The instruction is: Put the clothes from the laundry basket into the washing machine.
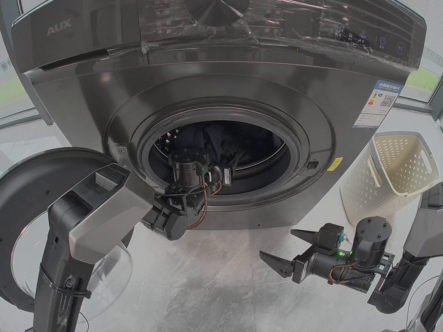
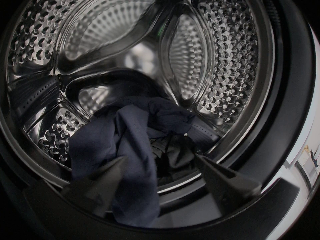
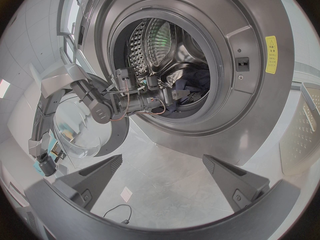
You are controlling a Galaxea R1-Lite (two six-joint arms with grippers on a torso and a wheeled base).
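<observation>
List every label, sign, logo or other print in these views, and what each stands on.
Brand logo, pale letters on the drawer front of the washing machine: a brand name, not quoted here.
Energy label with a square code, on the machine's front: too small to read.
Yellow sticker beside the door latch: characters too small to read.
Control panel symbols: too small to read.

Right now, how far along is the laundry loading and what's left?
Done: dark clothes lie in the drum, one navy piece draping over its front lip. In hand: nothing; the left gripper is open at the drum mouth, the right gripper open above the floor. Left: the laundry basket shows no clothes in its visible part, so probably just nudging that piece in.
</observation>
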